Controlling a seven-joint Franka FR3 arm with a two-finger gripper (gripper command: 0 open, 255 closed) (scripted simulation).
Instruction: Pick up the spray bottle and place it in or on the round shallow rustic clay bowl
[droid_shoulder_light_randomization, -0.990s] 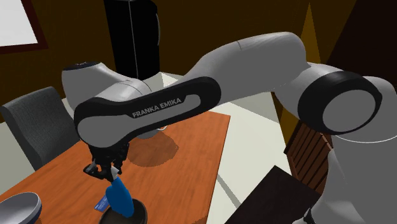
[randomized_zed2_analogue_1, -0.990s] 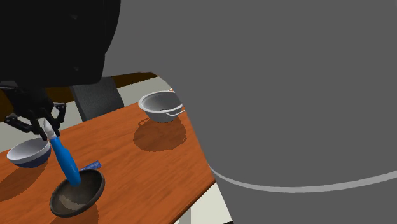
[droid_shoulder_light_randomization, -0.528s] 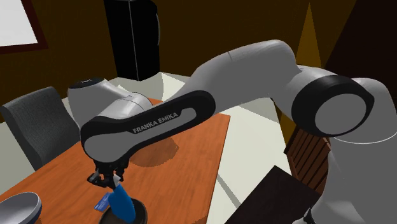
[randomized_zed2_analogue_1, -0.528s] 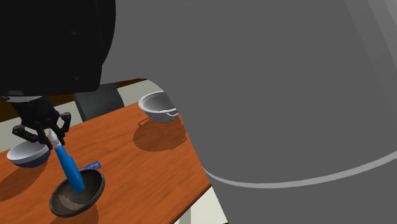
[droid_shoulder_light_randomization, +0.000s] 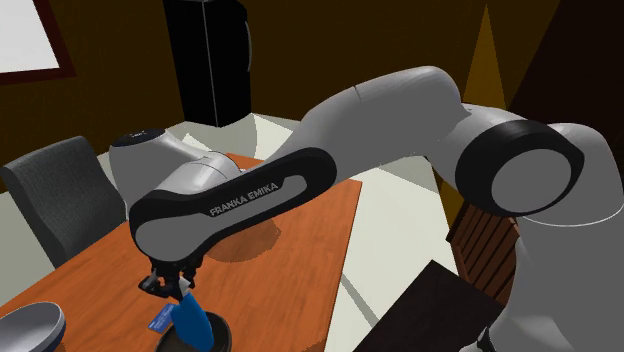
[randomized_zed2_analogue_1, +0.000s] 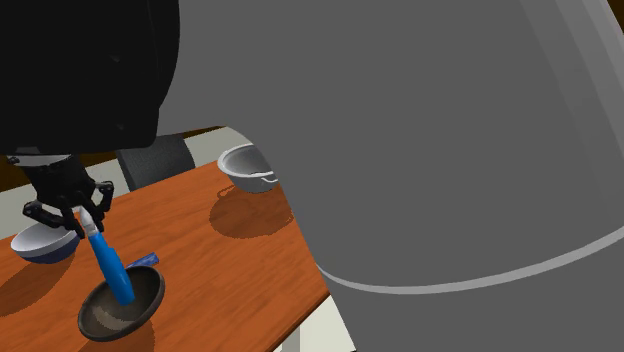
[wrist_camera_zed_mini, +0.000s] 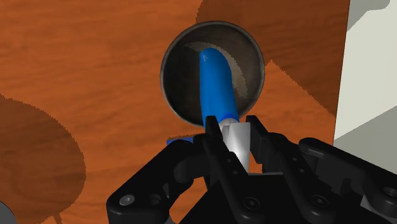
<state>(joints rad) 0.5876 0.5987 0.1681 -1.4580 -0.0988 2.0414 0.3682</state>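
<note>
Spray bottle (randomized_zed2_analogue_1: 112, 270) lowered into bowl (randomized_zed2_analogue_1: 138, 305), orange table (randomized_zed2_analogue_1: 240, 262) (dark brown walls (droid_shoulder_light_randomization: 110, 60))

The blue spray bottle (randomized_zed2_analogue_1: 108, 262) with a white head leans tilted, clasped at that head between the fingers of the black hand (randomized_zed2_analogue_1: 84, 212), its base inside the round, shallow, dark-brown bowl (randomized_zed2_analogue_1: 100, 322) standing upright on the orange-brown table (randomized_zed2_analogue_1: 240, 265).

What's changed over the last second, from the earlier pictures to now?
The gripper, clamped on the blue spray bottle at its white head, came down, lowering the bottle deeper into the dark round bowl. It hasn't let go. That bowl, the white bowl, the grey bowl and the small blue thing stayed put.
</note>
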